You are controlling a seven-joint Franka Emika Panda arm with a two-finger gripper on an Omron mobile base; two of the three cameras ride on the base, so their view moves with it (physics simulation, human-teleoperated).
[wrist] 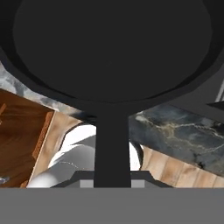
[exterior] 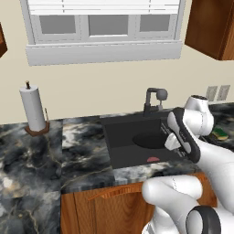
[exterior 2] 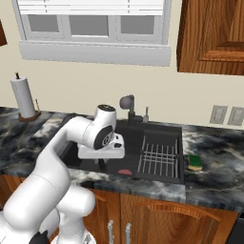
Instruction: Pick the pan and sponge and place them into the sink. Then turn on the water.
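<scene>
You were on the first step, carrying the pan to the sink. In the hand view its handle ran straight back between the gripper's tips, which were pinched on it, with the round bowl ahead of the hand. The hand hung low over the basin, wrist bent downward near the front rim. Next you needed to lower, then release. The sponge waited on the counter right of the sink.

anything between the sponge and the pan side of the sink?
Yes. In the right base view the ribbed drying rack fills the sink's right part, between the sponge on the counter and the left half.
</scene>
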